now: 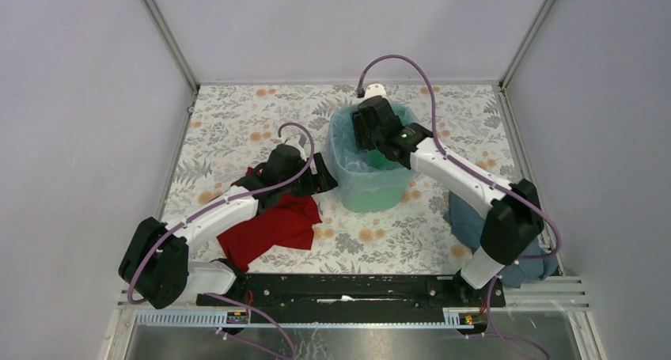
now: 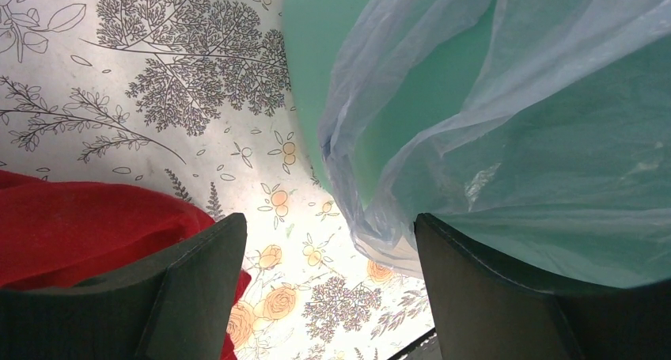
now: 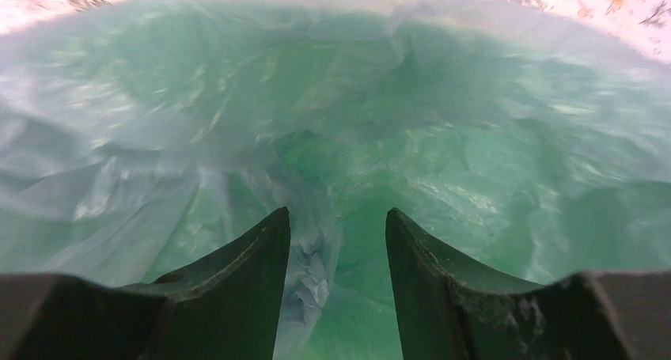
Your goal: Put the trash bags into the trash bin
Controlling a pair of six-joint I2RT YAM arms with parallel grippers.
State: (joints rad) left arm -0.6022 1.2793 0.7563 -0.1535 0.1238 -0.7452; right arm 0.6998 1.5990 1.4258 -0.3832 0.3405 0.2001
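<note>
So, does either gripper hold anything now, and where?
Nothing is clamped. Left gripper stands open beside the trash bin; right gripper stands open inside the trash bag.

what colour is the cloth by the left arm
The cloth is red, clearest in the top external view.

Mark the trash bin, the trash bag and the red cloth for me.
trash bin (image 2: 316, 59), left wrist view, bare outer wall.
trash bag (image 2: 372, 217), left wrist view, hanging hem.
red cloth (image 1: 273, 227), top external view, middle of the fabric.
</note>
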